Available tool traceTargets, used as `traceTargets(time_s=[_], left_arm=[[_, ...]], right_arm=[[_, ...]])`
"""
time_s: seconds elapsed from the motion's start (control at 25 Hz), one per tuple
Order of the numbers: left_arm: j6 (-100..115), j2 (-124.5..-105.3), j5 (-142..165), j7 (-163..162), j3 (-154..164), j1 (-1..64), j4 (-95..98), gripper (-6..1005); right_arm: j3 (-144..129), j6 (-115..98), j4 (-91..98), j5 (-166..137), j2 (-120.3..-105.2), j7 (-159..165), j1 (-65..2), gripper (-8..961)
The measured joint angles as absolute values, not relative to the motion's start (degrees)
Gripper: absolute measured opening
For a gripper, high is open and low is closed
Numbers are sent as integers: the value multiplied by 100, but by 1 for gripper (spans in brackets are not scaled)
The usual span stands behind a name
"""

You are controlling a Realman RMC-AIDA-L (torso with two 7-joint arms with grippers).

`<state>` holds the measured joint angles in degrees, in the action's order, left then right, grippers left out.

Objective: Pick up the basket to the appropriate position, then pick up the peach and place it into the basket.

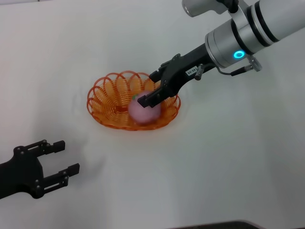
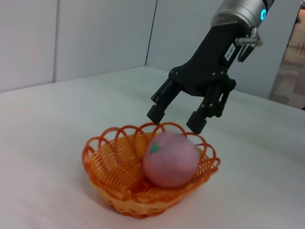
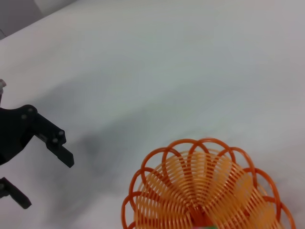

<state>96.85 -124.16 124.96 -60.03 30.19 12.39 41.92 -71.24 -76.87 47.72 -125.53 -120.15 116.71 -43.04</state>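
The orange wire basket [image 1: 102, 93] stands on the white table near the middle. Inside it, on the side nearer my right arm, rests the pink peach [image 1: 143, 113], its green leaf showing. My right gripper [image 1: 148, 89] hangs just above the peach, open, with nothing between its fingers. From the left wrist view the same basket [image 2: 109, 162], peach [image 2: 171, 160] and open right gripper [image 2: 174, 120] show, with the fingertips a little above the fruit. My left gripper [image 1: 66, 156] sits open and empty at the near left, well away from the basket. The right wrist view shows the basket [image 3: 190, 181] and the left gripper [image 3: 40, 176] beyond it.
The white table [image 1: 228, 157] stretches around the basket on all sides. A grey wall [image 2: 95, 33] rises behind the table in the left wrist view.
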Motion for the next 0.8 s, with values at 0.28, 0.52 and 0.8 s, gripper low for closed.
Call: traceTargets(time_s=[0.28,0.52,0.8], left_arm=[[9705,-12410,12489,-6003,3001,1236,4194,684],[9859,-12404,12488,-5989,2726,1221,4202,684],[9866,-12401,12489,-5970,2714,1222,4191,685]], right_arm=[[-6966,-7867,5023,-12119,-11970,11391,-3964,900],[-6121,-8487,5434,-11996,-11953,10655,-3317,955],[-5324,-9173,5362,-11456,-11957,8895,-2405,950]])
